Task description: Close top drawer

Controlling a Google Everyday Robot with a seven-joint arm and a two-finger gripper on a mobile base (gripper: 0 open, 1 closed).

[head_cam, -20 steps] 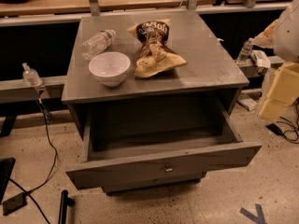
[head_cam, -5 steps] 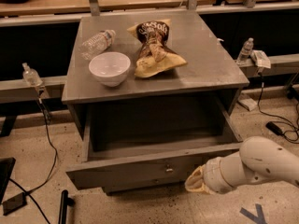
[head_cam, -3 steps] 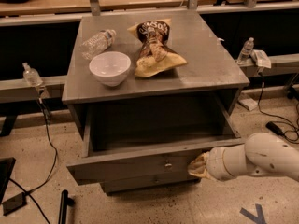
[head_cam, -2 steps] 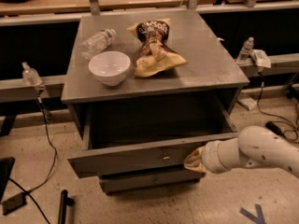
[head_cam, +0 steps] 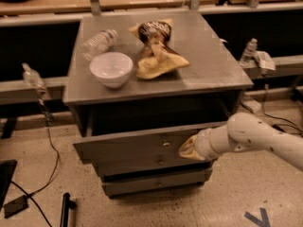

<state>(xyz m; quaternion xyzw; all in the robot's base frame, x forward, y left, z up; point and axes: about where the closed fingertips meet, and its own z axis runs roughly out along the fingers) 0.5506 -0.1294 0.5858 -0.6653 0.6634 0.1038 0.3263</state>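
Top drawer [head_cam: 132,148] of the grey cabinet, partly open: its front panel projects toward the near side, beyond the two shallower drawer fronts [head_cam: 156,179] below. The gripper [head_cam: 188,149], on the white arm [head_cam: 251,136] reaching in from the right, rests against the panel just right of the knob [head_cam: 165,144]; it is closed. Step in hand, as judged: the closing push. The next move calls for a straight push toward the far side until the panel sits flush. Cabinet top [head_cam: 213,56]: white bowl [head_cam: 111,68], plastic bottle [head_cam: 98,42], chip bag [head_cam: 156,48].
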